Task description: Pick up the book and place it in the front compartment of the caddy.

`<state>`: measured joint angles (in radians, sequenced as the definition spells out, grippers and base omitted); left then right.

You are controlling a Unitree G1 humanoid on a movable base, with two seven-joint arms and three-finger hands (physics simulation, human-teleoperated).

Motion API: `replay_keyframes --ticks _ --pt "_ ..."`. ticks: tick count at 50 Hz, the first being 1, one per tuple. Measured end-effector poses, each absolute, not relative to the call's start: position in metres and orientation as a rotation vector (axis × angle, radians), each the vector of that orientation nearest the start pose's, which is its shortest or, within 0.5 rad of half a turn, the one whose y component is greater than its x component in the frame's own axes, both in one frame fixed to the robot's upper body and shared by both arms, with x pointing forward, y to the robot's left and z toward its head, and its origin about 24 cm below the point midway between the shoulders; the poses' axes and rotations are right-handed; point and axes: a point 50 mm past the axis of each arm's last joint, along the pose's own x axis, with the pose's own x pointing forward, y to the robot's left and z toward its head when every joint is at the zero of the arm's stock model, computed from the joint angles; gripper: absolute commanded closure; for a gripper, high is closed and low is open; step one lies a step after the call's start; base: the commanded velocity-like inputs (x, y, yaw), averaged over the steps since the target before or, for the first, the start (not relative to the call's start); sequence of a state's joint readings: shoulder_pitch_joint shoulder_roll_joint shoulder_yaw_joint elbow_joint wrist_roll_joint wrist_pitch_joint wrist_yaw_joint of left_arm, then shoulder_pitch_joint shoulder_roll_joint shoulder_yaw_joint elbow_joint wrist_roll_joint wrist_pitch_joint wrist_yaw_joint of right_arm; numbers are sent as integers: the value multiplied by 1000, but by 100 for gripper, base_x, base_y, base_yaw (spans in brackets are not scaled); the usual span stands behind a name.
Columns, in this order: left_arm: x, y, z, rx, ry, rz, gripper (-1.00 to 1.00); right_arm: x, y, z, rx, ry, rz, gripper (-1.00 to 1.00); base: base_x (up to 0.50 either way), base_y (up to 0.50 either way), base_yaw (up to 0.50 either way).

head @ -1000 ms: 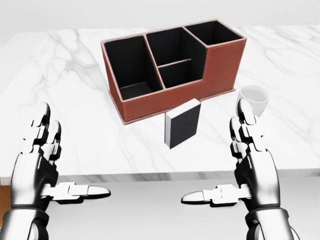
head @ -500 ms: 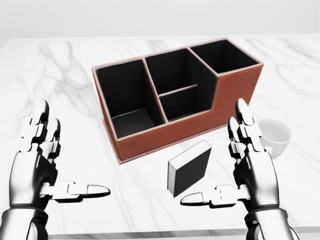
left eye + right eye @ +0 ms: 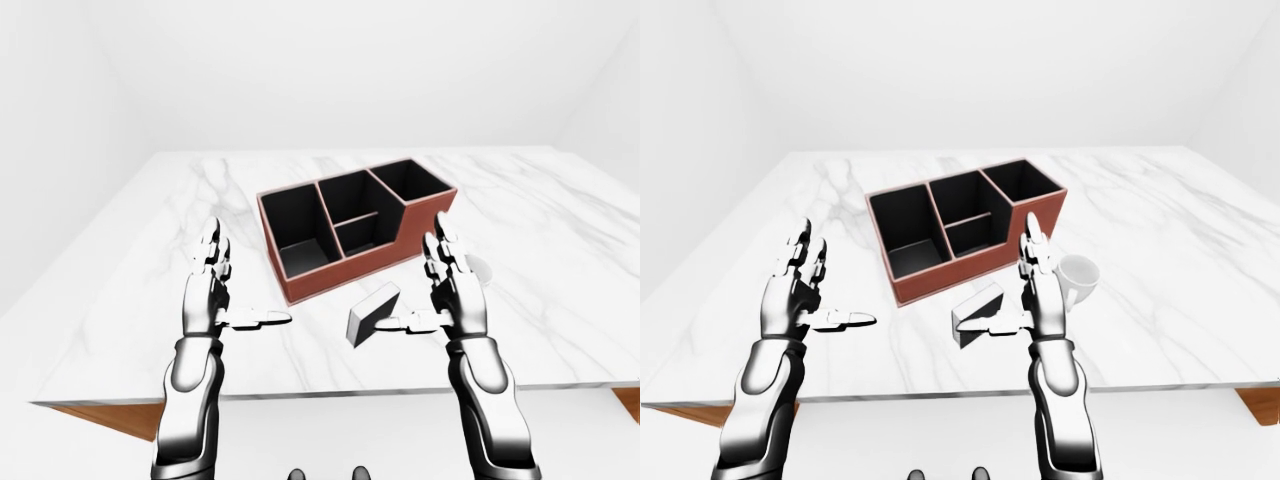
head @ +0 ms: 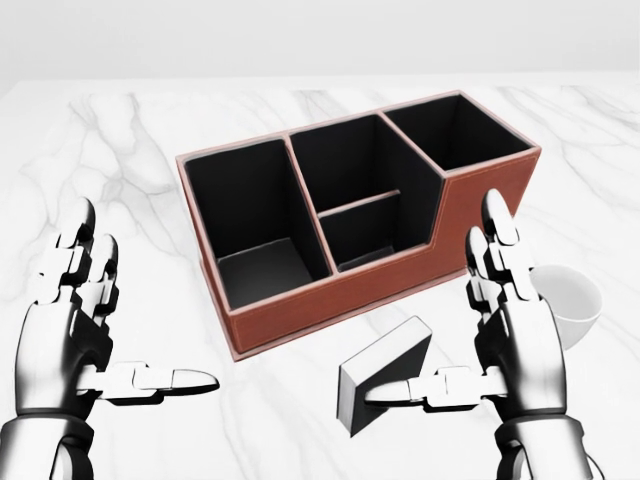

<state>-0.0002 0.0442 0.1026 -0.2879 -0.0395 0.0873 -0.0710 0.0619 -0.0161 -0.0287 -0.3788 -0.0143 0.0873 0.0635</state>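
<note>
Our two hands, left (image 4: 75, 330) and right (image 4: 515, 335), fingers spread, empty, book (image 4: 385, 375) below caddy (image 4: 350, 225), thumb (image 4: 425, 391) over book, cup (image 3: 1078, 278) right of caddy

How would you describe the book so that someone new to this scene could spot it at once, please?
Find the brown caddy on the marble table. Just below its long wall in the head view, beside the right hand, lies the book. It is the only small flat block, black-covered with a pale page edge, unlike the round white cup.
</note>
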Motion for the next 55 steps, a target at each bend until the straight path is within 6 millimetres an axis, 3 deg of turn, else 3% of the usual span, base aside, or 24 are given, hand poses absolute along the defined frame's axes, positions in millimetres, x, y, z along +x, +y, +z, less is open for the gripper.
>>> replay_keyframes --ticks 27,55 --pt "248 176 105 23 -218 19 -100 233 -156 109 -44 -242 40 -100 41 0 0" --pt "248 176 105 22 -218 20 -100 234 -156 112 -75 -253 31 -100 0 0 0"
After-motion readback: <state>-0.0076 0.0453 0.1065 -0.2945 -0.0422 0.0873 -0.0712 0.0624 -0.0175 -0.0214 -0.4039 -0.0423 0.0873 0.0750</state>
